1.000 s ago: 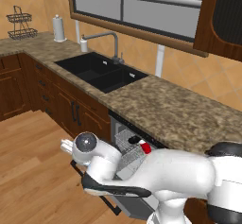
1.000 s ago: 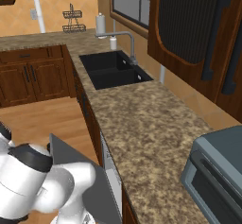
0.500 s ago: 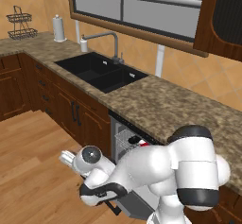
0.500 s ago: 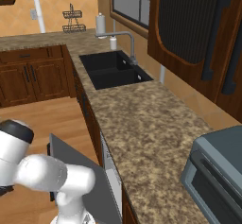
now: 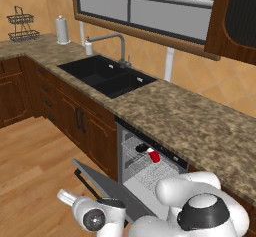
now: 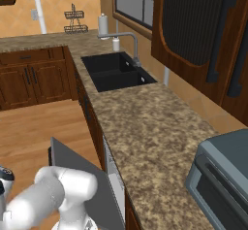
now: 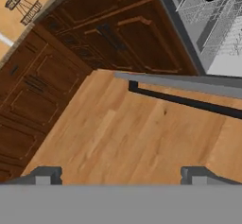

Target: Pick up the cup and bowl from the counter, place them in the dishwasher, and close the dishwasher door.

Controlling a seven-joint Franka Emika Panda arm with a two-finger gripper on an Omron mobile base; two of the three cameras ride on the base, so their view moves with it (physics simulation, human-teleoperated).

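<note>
Cup (image 5: 154, 156) and bowl (image 5: 142, 147) sit in the rack, mid-frame. Gripper (image 7: 120, 173) spread and empty, out in front of the dishwasher door (image 7: 189, 84); best catch its underside squarely near the handle (image 7: 184, 101), then lift steadily.

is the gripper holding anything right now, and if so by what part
Nothing is held. In the hand view the two fingertips stand wide apart with only wood floor between them, in front of the dishwasher door. The cup sits in the rack.

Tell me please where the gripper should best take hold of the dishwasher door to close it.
Best at the long black bar handle on the dishwasher door, from below. The door hangs partly open with the handle on its outer underside, standing off the panel, so fingers could probably hook behind it.
</note>
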